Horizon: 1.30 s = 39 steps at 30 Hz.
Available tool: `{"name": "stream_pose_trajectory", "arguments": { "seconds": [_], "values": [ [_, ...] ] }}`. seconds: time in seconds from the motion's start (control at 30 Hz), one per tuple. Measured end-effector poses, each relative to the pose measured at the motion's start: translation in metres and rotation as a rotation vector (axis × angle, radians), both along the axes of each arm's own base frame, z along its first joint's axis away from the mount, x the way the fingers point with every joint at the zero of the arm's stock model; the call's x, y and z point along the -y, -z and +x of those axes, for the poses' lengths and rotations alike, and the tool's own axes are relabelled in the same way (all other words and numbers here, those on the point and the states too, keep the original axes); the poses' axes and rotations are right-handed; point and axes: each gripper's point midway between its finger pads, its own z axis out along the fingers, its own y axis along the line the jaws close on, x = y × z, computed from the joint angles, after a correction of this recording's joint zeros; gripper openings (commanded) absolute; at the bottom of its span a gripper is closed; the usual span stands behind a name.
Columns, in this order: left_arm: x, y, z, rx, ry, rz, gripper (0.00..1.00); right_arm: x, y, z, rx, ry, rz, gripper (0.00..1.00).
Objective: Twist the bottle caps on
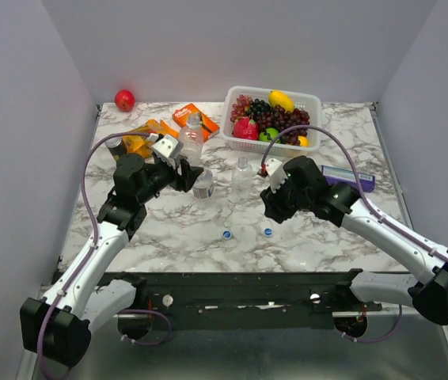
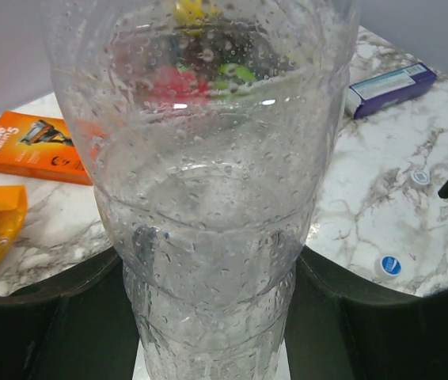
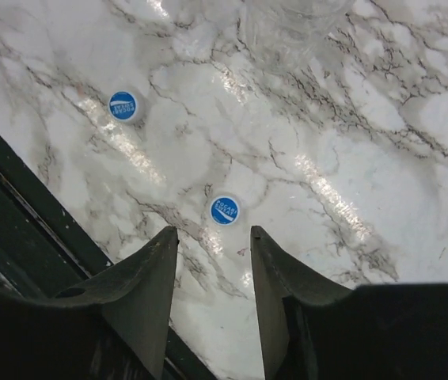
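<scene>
Two things matter: the right gripper (image 3: 212, 231) is hovering, jaws apart, over a blue cap (image 3: 224, 210) at frame centre — likely light, slippery, best pinched across its rim — while the left gripper (image 2: 208, 297) is seemingly clamping the thin, wet bottle (image 2: 208, 158).

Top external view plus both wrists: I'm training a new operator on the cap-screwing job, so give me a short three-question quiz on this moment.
1. True or false: the right gripper is shut on a blue cap.
2. What does the left gripper hold?
3. How many blue caps lie loose on the marble table? A one, B two, C four.

Key: 1 false, it is open and the cap lies on the table just beyond its fingertips; 2 a clear bottle; 3 B.
</scene>
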Motion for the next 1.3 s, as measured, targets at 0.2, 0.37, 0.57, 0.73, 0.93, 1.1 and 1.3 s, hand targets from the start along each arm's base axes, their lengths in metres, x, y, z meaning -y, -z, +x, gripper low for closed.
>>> {"name": "stream_pose_trajectory", "arguments": {
  "seconds": [0.2,0.37,0.57,0.73,0.93,1.1,1.3],
  "values": [
    [0.018,-0.004,-0.007,-0.001,0.056,-0.016,0.0,0.003,0.049,-0.006,-0.075,-0.032,-0.094,0.69],
    [0.014,-0.015,-0.01,0.025,0.039,-0.034,0.0,0.009,0.093,-0.011,-0.179,-0.012,-0.191,0.68],
    [0.004,-0.035,-0.024,0.082,0.013,-0.045,0.0,0.008,0.114,-0.009,-0.228,0.015,-0.226,0.68],
    [-0.004,-0.041,-0.031,0.105,-0.007,-0.036,0.0,0.008,0.129,-0.012,-0.271,0.021,-0.258,0.64],
    [-0.009,-0.036,-0.031,0.093,-0.029,-0.015,0.0,0.004,0.137,-0.01,-0.287,0.024,-0.276,0.6],
    [-0.012,-0.036,-0.031,0.095,-0.039,-0.012,0.0,0.003,0.14,-0.008,-0.288,0.026,-0.282,0.57],
    [-0.013,-0.038,-0.032,0.101,-0.045,-0.014,0.0,0.004,0.14,-0.004,-0.267,0.035,-0.286,0.53]
  ]
}}
